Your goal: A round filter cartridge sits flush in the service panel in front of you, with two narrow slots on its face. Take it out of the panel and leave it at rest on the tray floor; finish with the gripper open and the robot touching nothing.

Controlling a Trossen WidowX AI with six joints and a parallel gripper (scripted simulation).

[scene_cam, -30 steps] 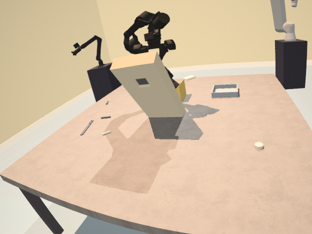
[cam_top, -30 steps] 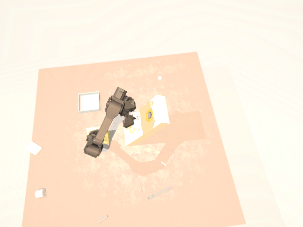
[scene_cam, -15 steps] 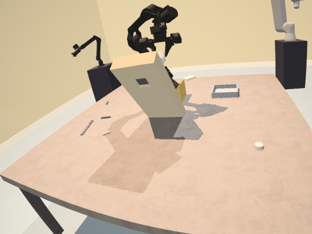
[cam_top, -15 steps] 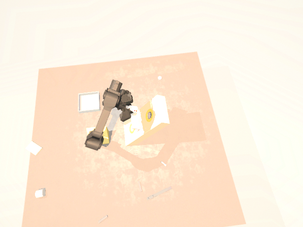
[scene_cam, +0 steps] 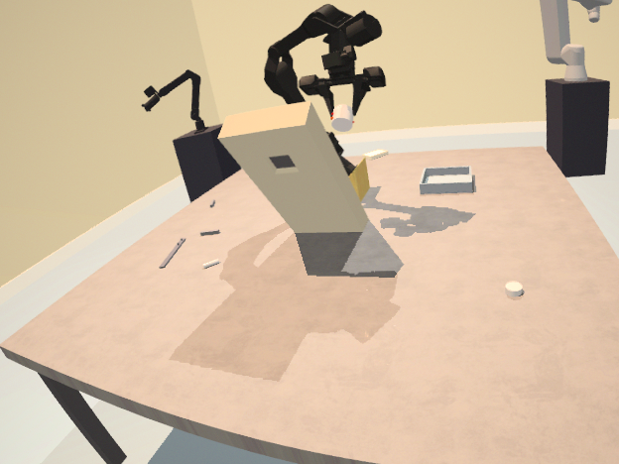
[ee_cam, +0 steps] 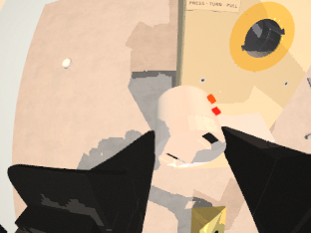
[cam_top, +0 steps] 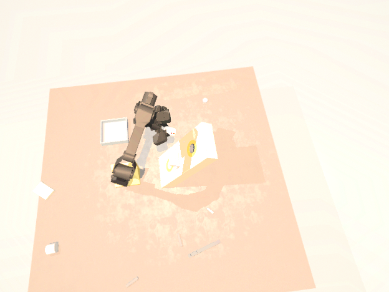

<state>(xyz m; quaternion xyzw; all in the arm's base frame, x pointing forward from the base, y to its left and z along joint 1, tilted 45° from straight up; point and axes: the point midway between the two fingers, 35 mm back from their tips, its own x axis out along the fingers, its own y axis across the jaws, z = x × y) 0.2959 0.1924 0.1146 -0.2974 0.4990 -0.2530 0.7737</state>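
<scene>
The white round cartridge (cam_top: 171, 131) (scene_cam: 342, 118) (ee_cam: 183, 115) is out of the panel, with two dark slots on its near face and red marks on its side in the wrist view. My gripper (scene_cam: 343, 110) (ee_cam: 187, 134) is shut on it and holds it in the air beside the panel. The service panel (cam_top: 206, 143) (scene_cam: 319, 199) (ee_cam: 209, 55) leans on its stand; its round socket (cam_top: 191, 148) (ee_cam: 263, 38) with a yellow ring is empty. The grey tray (cam_top: 114, 143) (scene_cam: 446, 188) stands on the table away from the cartridge, with nothing seen in it.
A yellow block (cam_top: 135, 178) (scene_cam: 360, 181) (ee_cam: 208, 218) is by the arm's base. A white puck (cam_top: 204, 100) (scene_cam: 514, 289) (ee_cam: 67, 63) lies on the tray's side of the panel. A long grey bar (cam_top: 204, 248) (scene_cam: 172, 253) and several small pieces lie on the panel's other side.
</scene>
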